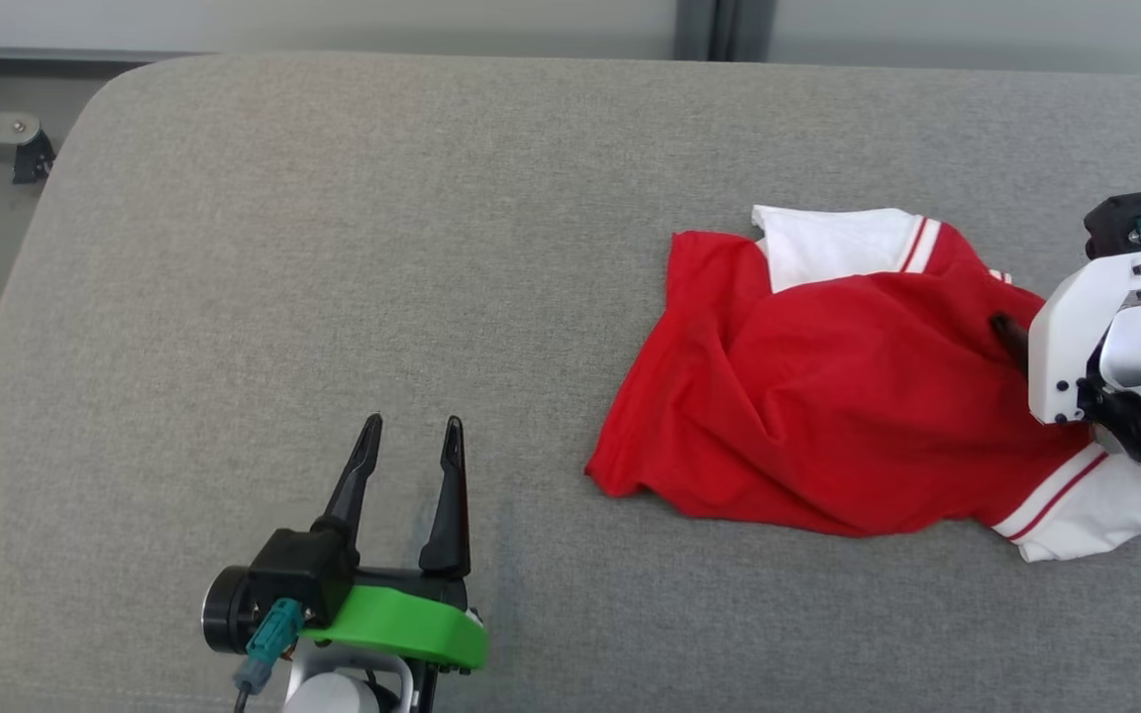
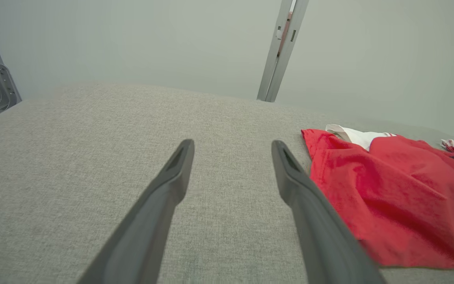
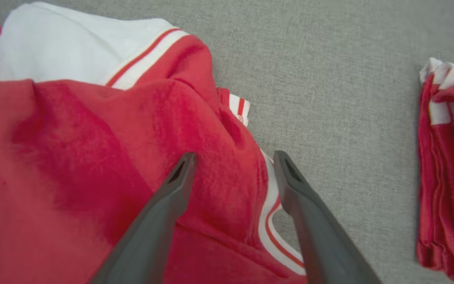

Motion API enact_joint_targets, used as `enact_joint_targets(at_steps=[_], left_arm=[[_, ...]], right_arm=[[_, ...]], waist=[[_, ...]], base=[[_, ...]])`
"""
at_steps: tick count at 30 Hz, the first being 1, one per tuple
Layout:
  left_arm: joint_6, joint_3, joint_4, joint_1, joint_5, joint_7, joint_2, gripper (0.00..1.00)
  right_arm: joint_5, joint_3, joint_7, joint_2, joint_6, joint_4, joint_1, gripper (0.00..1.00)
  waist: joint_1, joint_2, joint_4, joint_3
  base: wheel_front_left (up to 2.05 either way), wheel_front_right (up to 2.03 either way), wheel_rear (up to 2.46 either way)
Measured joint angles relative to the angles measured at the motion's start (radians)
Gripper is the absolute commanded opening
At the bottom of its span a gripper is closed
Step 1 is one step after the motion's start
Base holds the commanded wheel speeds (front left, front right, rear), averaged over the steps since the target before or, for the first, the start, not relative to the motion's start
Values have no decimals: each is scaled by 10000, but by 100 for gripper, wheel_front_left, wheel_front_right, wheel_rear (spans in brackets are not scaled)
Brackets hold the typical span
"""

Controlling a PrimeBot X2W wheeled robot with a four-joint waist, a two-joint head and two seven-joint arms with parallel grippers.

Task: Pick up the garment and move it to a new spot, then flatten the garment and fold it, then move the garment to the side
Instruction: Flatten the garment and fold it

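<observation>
1. Grey woven fabric covers the worktop [image 1: 333, 248]. The garment [image 1: 828, 416] lies crumpled on the worktop's right half, well in from its far and near edges.
2. The garment is a red shirt with white sleeves. One sleeve [image 1: 828, 248], striped red where it meets the red cloth, lies toward the worktop's far edge. The other sleeve [image 1: 1076, 505] lies toward its near right.
3. My right hand [image 3: 235, 157] is over the worktop's right side, above the shirt's right-hand edge, with its two fingers spread wide and nothing clamped between them.
4. In the right wrist view, one finger [image 3: 164, 205] is over red cloth. The other [image 3: 309, 221] is over the white striped trim and the grey worktop just beside it. I cannot tell whether either tip presses the cloth.
5. In the head view, a single dark fingertip [image 1: 1008, 339] shows against the red fabric.
6. My left hand [image 1: 412, 424] is over the worktop's near left, above bare grey fabric and well apart from the shirt. Its fingers are parted and point toward the far edge.
7. A second bundle of red and white cloth [image 3: 447, 177] sits further toward the worktop's right, with a strip of grey between it and the shirt.
8. Beyond the worktop's far edge, a grey metal post [image 2: 282, 51] stands against a pale wall.
</observation>
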Motion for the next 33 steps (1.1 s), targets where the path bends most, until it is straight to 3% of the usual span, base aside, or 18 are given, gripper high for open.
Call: enact_joint_targets(at_steps=[4,5,7,8,15,28,33], left_arm=[[17,-61,-13,-99,-77,0,2,100],[21,-71,-17,-122,-79,0,2,100],[69,-77,-33,-138,-92,0,2,100],[82,-73,-35,-143,-92,0,2,100],[86,-67,-48,-250,-90,0,2,100],[38,-272,-73,-555,-92,0,0,100],[81,-368,-102,-589,-163,0,2,100]], right_arm=[[422,420,828,-176,0,635,-220,100],[502,502,924,-194,0,694,-258,60],[673,637,1022,-219,0,800,-439,29],[711,688,1016,-222,0,836,-509,0],[288,566,-447,-190,2,1400,-1256,0],[-1641,-844,-3963,401,2,2961,-3636,0],[-2518,-1499,-4677,577,2,3923,-4183,0]], waist=[[0,0,323,254],[0,0,367,306],[0,0,452,426],[0,0,474,467],[0,0,488,657],[0,0,737,917],[0,0,1036,1066]], base=[[0,0,0],[0,0,0],[0,0,0],[0,0,0],[0,0,0],[0,0,0],[0,0,0]])
